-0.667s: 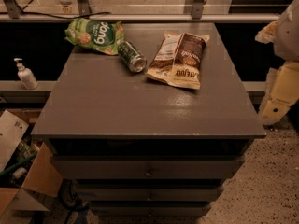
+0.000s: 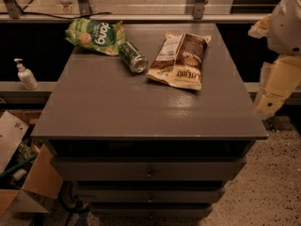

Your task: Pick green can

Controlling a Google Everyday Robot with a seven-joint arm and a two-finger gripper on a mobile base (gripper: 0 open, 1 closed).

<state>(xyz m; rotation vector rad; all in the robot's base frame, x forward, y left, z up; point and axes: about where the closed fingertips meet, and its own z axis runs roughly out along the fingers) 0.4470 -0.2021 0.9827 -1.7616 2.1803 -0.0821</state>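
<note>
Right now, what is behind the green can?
Just behind the green can, to its left, lies the green snack bag, covering the cabinet top beneath it. The tool hangs beyond the right edge.

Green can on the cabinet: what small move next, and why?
Probably swing the gripper left over the grey cabinet top: it hangs beyond the right edge, while the slim dark-green metal can lies on its side between a bright-green bag and a brown bag.

arm (image 2: 286, 20): upper right edge, bent downward | claw (image 2: 269, 102): at its lower end, right edge, angled down-left
</note>
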